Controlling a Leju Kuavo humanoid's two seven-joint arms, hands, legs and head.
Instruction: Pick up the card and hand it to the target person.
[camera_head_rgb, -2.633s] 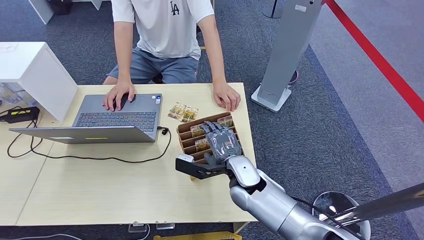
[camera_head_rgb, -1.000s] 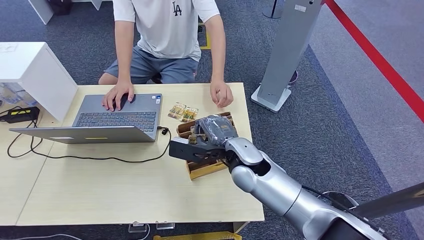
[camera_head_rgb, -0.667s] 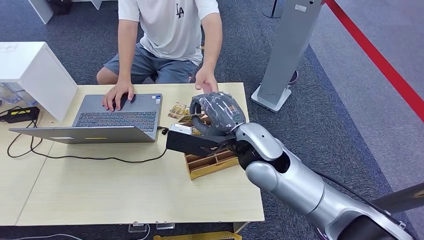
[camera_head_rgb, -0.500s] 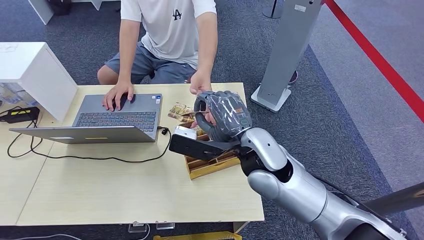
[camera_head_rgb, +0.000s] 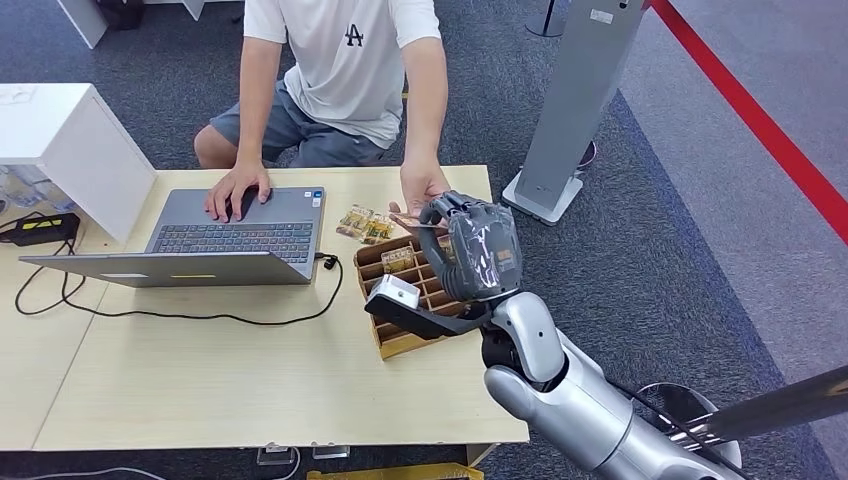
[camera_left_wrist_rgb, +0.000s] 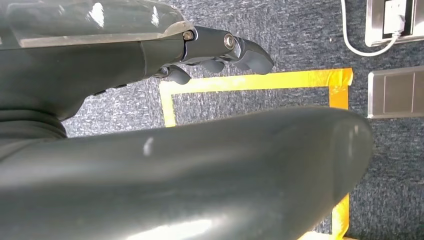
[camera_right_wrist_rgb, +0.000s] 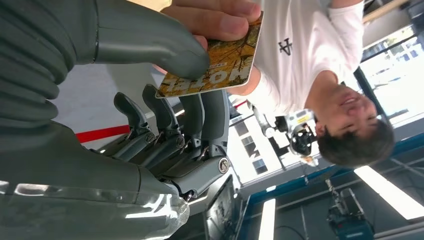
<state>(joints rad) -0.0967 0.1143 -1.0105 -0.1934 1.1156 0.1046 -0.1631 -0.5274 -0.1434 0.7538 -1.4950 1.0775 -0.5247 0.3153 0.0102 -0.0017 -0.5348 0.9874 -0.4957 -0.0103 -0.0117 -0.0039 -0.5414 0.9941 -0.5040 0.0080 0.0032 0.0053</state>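
Note:
My right hand (camera_head_rgb: 470, 250) is raised over the wooden card box (camera_head_rgb: 392, 340), palm turned toward the seated person (camera_head_rgb: 340, 60). It pinches a brown-and-gold card (camera_head_rgb: 409, 222) between thumb and finger. In the right wrist view my thumb (camera_right_wrist_rgb: 145, 35) presses on the card (camera_right_wrist_rgb: 215, 65), and the person's fingers (camera_right_wrist_rgb: 220, 22) grip its far edge. The person's hand (camera_head_rgb: 420, 188) meets the card just beyond the box. My left hand (camera_left_wrist_rgb: 220, 50) hangs over the floor, holding nothing, its fingers apart.
An open laptop (camera_head_rgb: 240, 235) with a black cable lies at the table's left, the person's other hand on it. Two loose cards (camera_head_rgb: 365, 225) lie between laptop and box. A white cabinet (camera_head_rgb: 70, 150) stands at far left, a grey stand (camera_head_rgb: 570, 110) right of the table (camera_head_rgb: 200, 380).
My right hand rose out of the box with a card and turned toward the person. The person's hand left the table and took hold of the card's far edge.

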